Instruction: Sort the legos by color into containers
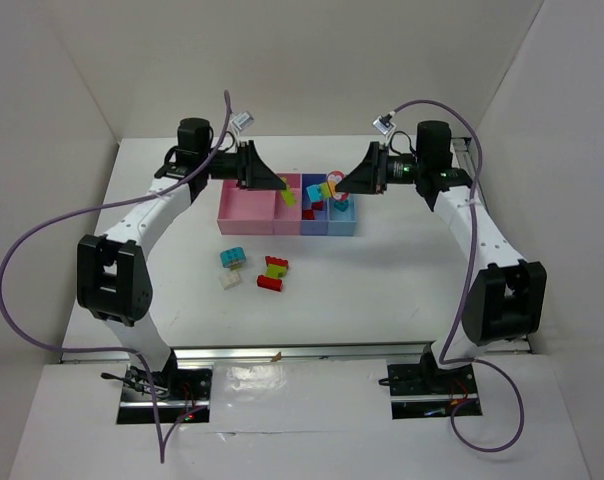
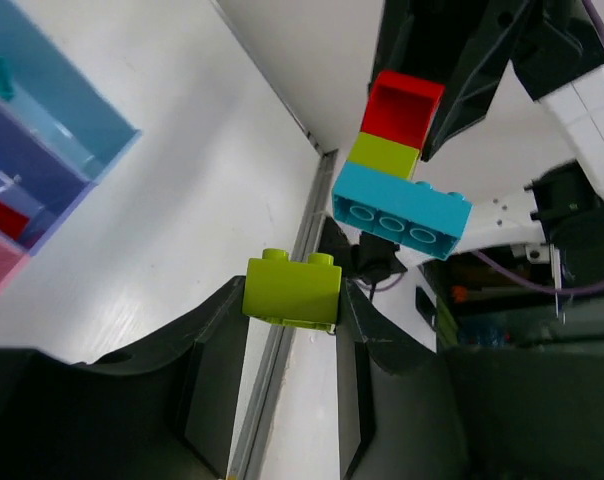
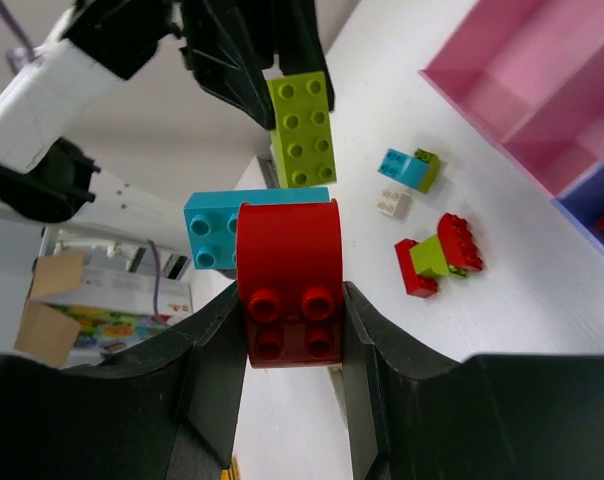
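Left end effector (image 2: 292, 300) is closed to a narrow gap on a single green brick (image 2: 287, 285), pinched across its width with its studs left free. Right end effector (image 3: 290, 300) is likewise nearly closed, clamped on the red brick (image 3: 287, 255) at one end of a stack (image 2: 400, 165). The stack runs red, then a green piece, then a teal brick (image 2: 402, 212) at the outer end.

Both loads hang in the air above the bins (image 1: 247, 228), which sit near the middle of the desk's far edge. The two end effectors face each other across them. In the left wrist view a gap shows between the green brick and the teal one, so they look apart. Depth makes that uncertain, and in the right wrist view they overlap.

The holding looks deliberate. Joined bricks of different colours cannot be sorted as one lump, so one arm anchors the stack by its red end while the other works at the opposite end. Doing this over the bins gives freed pieces a short drop. By my reading the green brick is ready for a bin, while the stack has splitting left.

A red piece (image 2: 2, 215) lies in the dark blue bin (image 1: 314, 228) and something teal in the light blue bin (image 2: 82, 110). Loose bricks (image 1: 274, 272) wait on the desk in front of the bins: teal joined with green, red with green, and a whitish one alone.
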`<act>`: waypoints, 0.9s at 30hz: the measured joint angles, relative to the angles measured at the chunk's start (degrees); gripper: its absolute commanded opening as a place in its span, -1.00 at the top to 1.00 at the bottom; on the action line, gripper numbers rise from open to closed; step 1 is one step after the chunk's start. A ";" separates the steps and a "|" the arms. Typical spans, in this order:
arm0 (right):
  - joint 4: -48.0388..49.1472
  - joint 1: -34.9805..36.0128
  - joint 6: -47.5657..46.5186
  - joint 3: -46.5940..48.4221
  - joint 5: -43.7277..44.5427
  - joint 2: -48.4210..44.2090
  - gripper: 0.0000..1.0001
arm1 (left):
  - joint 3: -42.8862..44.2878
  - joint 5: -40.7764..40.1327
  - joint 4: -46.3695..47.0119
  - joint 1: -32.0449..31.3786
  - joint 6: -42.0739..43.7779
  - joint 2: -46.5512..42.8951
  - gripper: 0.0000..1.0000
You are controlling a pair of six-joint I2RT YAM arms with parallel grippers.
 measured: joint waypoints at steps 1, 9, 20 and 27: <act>-0.72 0.00 -0.26 0.22 1.18 0.44 0.59 | 0.17 -1.09 -1.68 0.50 0.50 0.00 1.00; -6.49 -0.50 -1.53 1.25 17.18 1.68 0.59 | 11.96 -27.12 -23.26 2.60 5.81 4.26 1.00; -12.09 -0.50 -4.52 3.80 30.27 1.73 0.59 | 19.85 -53.51 -37.20 1.38 7.78 13.31 1.00; -14.47 -0.50 -6.25 3.80 33.33 2.10 0.59 | 27.63 -56.85 -40.48 1.57 8.00 22.88 0.28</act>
